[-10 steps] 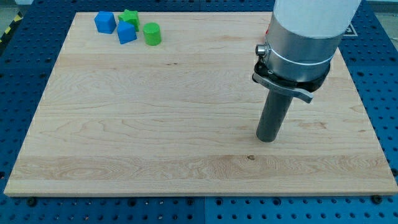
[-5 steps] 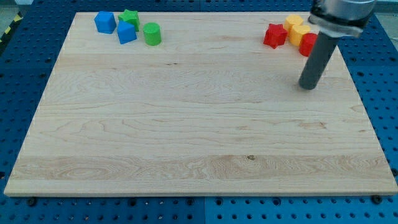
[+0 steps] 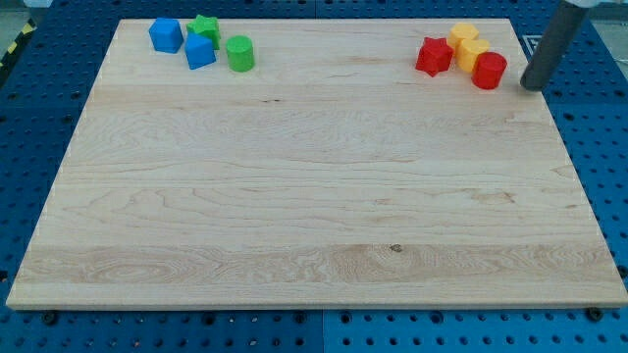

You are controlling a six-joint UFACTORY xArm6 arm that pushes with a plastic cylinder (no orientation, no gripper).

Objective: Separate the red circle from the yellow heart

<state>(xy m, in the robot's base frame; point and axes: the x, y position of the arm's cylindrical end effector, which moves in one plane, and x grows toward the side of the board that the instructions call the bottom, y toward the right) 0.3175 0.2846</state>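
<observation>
The red circle [image 3: 489, 71] stands near the board's top right corner. It touches a yellow block [image 3: 474, 53] on its upper left. A second yellow block [image 3: 463, 37] sits just behind that one; I cannot tell which of the two is the heart. A red star [image 3: 433, 56] lies at the left of this cluster. My tip [image 3: 531, 86] rests near the board's right edge, a short way to the right of the red circle and apart from it.
At the top left of the wooden board [image 3: 294, 196] is a second cluster: two blue blocks [image 3: 165, 34] [image 3: 199, 52], a green star [image 3: 205, 25] and a green cylinder [image 3: 239, 53].
My tip moved from the board's right middle up and to the right, to beside the red circle. The arm's body left the view, uncovering the red and yellow blocks. No block moved.
</observation>
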